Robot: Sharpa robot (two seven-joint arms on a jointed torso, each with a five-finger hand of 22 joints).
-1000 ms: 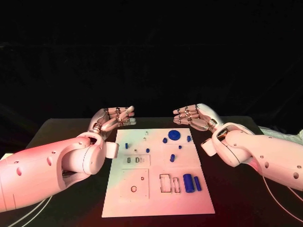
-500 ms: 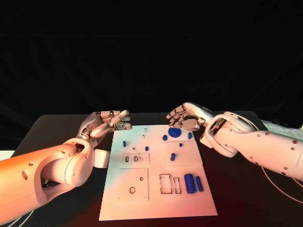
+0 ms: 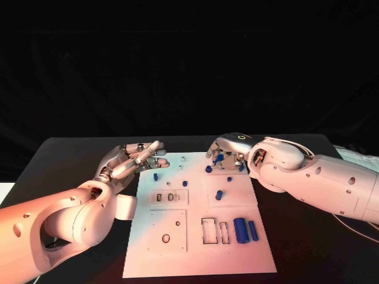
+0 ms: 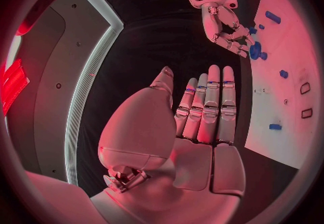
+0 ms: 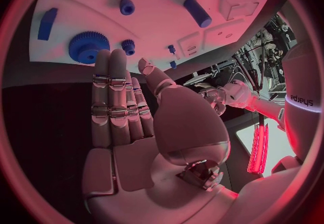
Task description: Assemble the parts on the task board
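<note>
At the left of the head view, the left hand (image 3: pixel 137 158) sits over the black table (image 3: pixel 61 160) just beside the far left corner of the task board (image 3: pixel 198 248), palm open, holding nothing; its own wrist view shows the fingers (image 4: pixel 210 106) straight and lying side by side with the thumb set apart, the board's white edge running alongside them. The board lies flat in the middle of the table, between the two arms. On its far half lie small blue parts: a short peg (image 3: pixel 156 176) just off the left hand's fingertips, two tiny studs (image 3: pixel 185 183) further in, a stubby cylinder (image 3: pixel 218 194) near the middle, and a little round piece (image 3: pixel 230 178) beyond it. On the near half a long blue cylinder (image 3: pixel 241 229) and a thinner blue bar (image 3: pixel 253 230) lie side by side next to rectangular cut-outs. Towards the right, the right hand (image 3: pixel 228 152) hangs over the board's far right corner, directly above a blue gear (image 3: pixel 218 158) and a small blue block (image 3: pixel 209 169). In the right wrist view its fingers (image 5: pixel 111 100) are extended and close together, thumb out to the side, gripping nothing; the gear (image 5: pixel 88 47) lies just past the fingertips, apart from them, with a blue bar (image 5: pixel 47 23) beside it at the board's edge.
</note>
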